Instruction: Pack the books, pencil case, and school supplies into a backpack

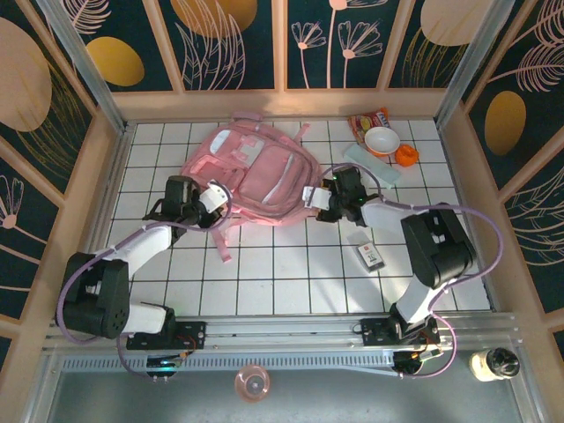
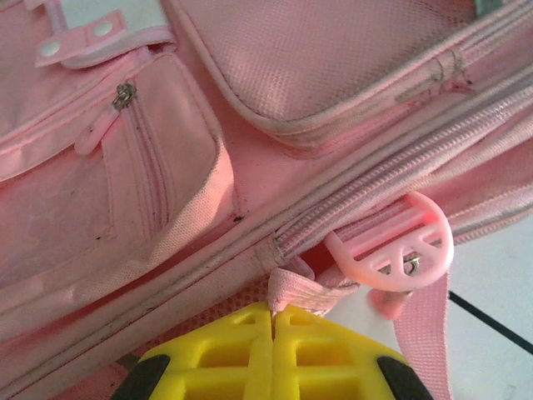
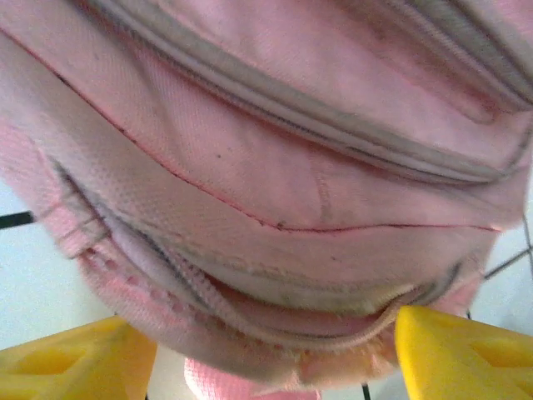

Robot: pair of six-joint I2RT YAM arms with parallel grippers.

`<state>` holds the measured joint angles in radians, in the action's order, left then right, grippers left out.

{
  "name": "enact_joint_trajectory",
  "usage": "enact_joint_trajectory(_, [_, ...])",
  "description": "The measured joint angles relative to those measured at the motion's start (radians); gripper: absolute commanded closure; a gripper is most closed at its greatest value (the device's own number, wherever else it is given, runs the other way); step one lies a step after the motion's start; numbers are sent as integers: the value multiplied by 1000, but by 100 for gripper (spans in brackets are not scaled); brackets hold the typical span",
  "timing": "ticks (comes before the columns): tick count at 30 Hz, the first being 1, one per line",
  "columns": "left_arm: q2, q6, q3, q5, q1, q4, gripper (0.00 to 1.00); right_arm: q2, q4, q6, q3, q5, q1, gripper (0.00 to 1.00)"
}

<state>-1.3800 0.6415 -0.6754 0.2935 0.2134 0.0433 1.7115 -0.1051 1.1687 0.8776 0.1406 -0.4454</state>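
- My left gripper (image 2: 273, 315) has its yellow fingers pressed together, pinching a pink fabric tab (image 2: 296, 292) at the zip's end, just beside the ring-shaped zipper pull (image 2: 398, 250).
- My right gripper (image 3: 276, 329) is spread, with the bag's zippered edge between its fingers.
- To do this well, I judge the left should anchor the tab firmly while the right takes the edge and parts the opening.
- The backpack (image 1: 264, 172) lies flat at mid-table, pockets up, long axis roughly left-to-right, rounded end toward my right gripper.
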Motion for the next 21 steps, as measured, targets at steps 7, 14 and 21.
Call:
enact_joint_trajectory(7, [-16,-104,-11,-7,-6,7,79,39,-11,43,24,-7,-44,100])
enact_joint_trajectory(14, [171,-412,63,-8,-8,79,34,-86,82,-70,56,89,-69,100])
enact_joint_trajectory(21, [360,-704,196,-26,-12,145,35,-168,169,-210,186,123,-69,100])
